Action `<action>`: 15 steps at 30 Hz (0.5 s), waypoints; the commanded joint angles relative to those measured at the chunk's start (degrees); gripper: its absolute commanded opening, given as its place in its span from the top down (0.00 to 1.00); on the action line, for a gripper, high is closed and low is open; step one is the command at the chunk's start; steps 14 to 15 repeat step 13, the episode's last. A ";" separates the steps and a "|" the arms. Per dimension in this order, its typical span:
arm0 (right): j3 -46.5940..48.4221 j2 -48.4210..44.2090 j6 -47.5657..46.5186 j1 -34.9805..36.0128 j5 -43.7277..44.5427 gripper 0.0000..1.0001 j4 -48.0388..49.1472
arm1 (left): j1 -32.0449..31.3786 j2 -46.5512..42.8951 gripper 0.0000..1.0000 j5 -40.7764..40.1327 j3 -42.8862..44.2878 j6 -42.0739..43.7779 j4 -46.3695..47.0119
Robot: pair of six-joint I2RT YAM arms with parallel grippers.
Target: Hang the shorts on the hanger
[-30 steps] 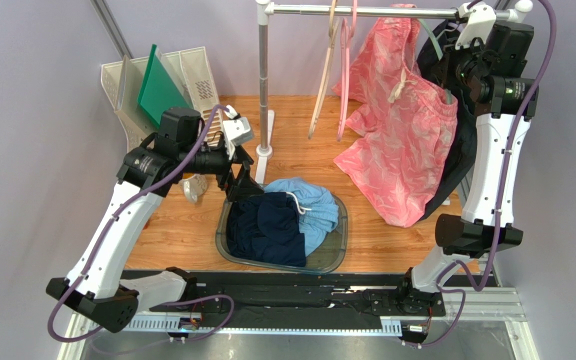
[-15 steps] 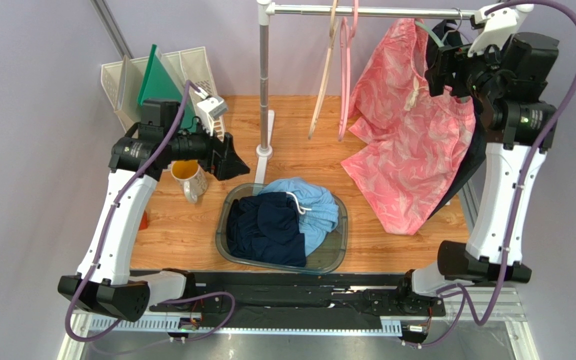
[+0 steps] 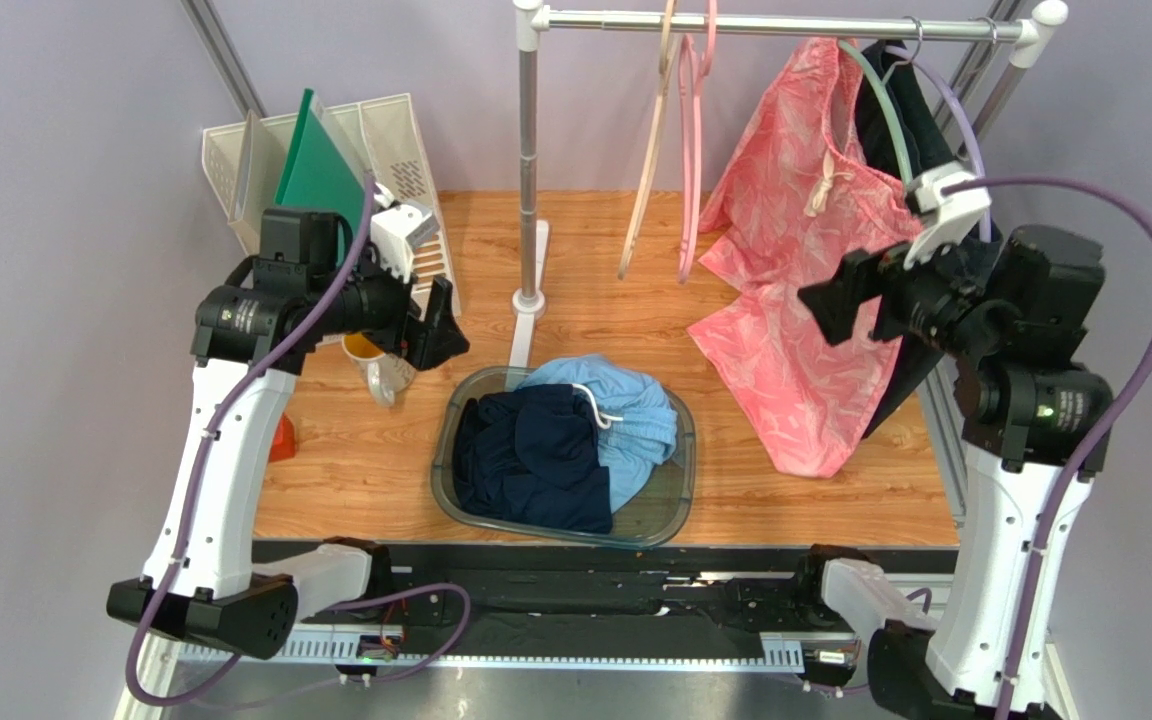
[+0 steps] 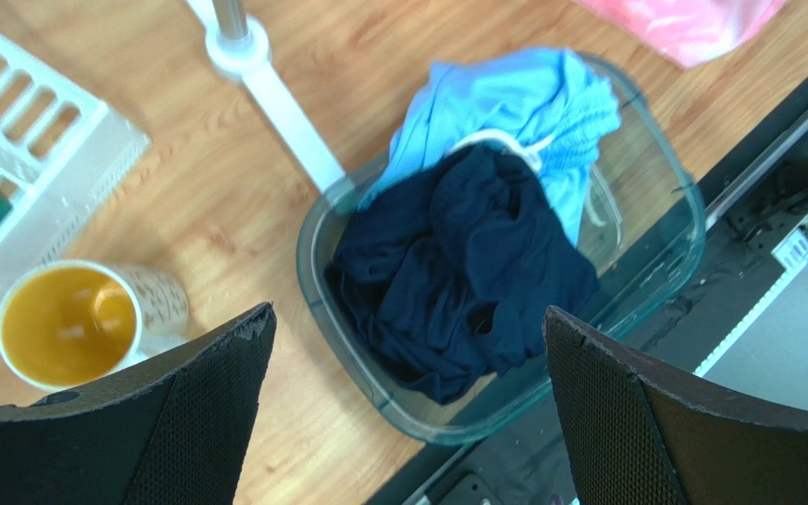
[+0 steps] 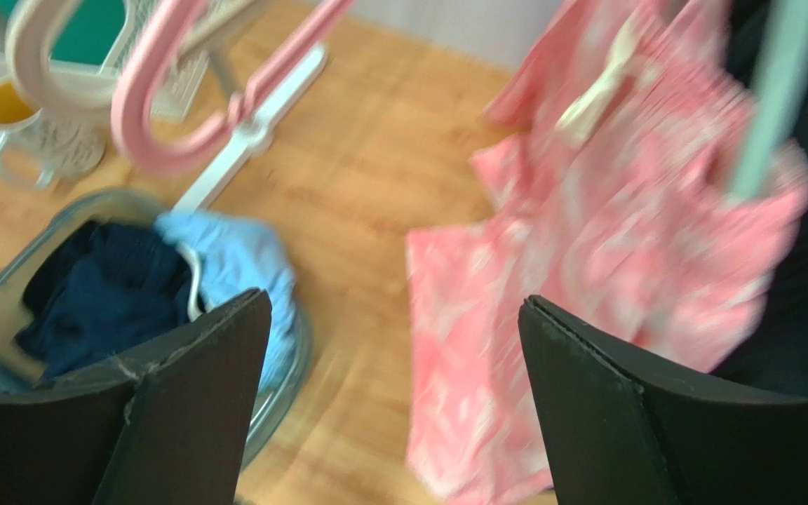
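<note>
- Holds nothing in R gripper point(image 3: 833, 296), jaws apart, below rail point(image 3: 748, 23): shorts point(image 3: 815, 285) draped on hanger point(image 3: 880, 113) at rail's right end, prob. done.
- Parks L gripper point(image 3: 444, 330) left of rail, apart, empty.

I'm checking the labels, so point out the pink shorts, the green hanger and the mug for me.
shorts point(image 3: 815, 285), top external view, on the middle of the hanging pink fabric.
hanger point(image 5: 780, 89), right wrist view, on its green arm.
mug point(image 4: 69, 321), left wrist view, on its yellow inside.
</note>
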 commanded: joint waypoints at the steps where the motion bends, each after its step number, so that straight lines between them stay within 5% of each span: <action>1: -11.73 -5.07 0.39 0.12 -8.92 0.11 -3.54 | 0.27 -4.19 0.01 -4.57 -7.00 1.64 -0.76; 7: -24.11 -12.36 -1.28 0.12 -10.33 0.11 -4.95 | 0.27 -11.13 0.01 -7.03 -16.40 2.00 2.23; 15: -28.97 -14.75 -0.85 0.21 -10.42 0.11 -4.33 | 0.35 -15.09 0.01 -13.09 -20.81 1.73 3.64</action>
